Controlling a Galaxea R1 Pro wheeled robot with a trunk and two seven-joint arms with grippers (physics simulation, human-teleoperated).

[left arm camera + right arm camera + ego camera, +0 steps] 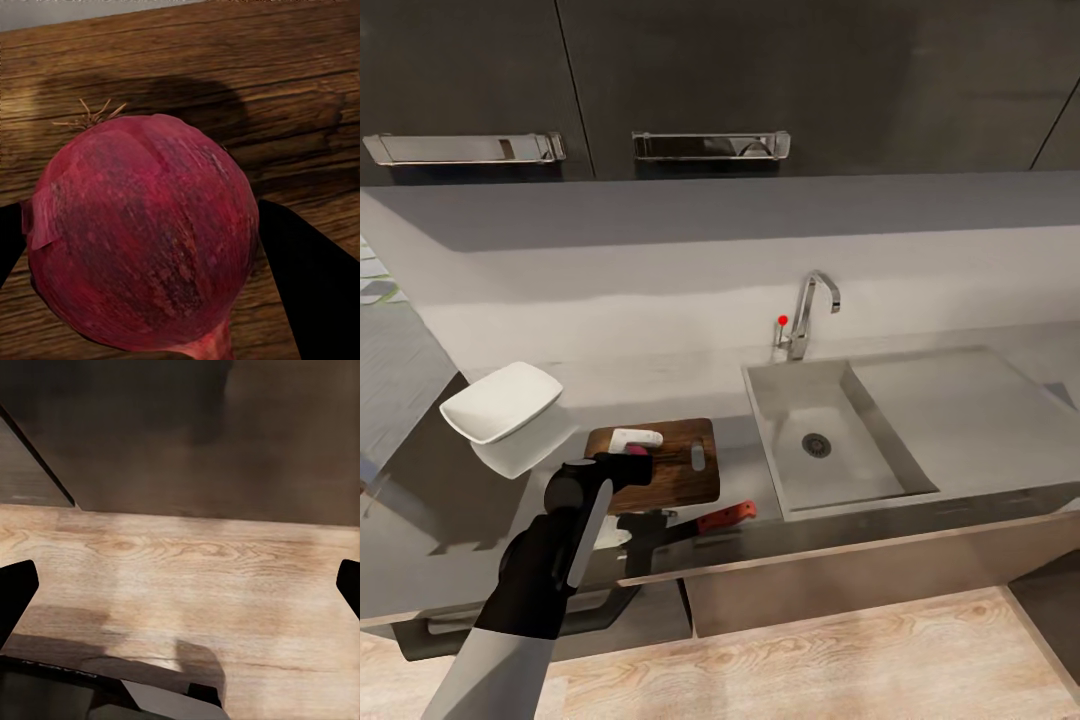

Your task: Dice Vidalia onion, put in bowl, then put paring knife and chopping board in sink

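A dark red onion sits between the black fingers of my left gripper, which is shut on it. It is held low over the left part of the brown chopping board; I cannot tell whether it touches the wood. The paring knife, red-handled, lies on the countertop just in front of the board, near the front edge. A white bowl stands left of the board. The sink to the right holds nothing. My right gripper is open, low over the wooden floor.
A chrome tap with a red knob stands behind the sink, and the drainboard lies to its right. Dark upper cabinets with chrome handles hang above. A black drawer handle runs below the counter edge.
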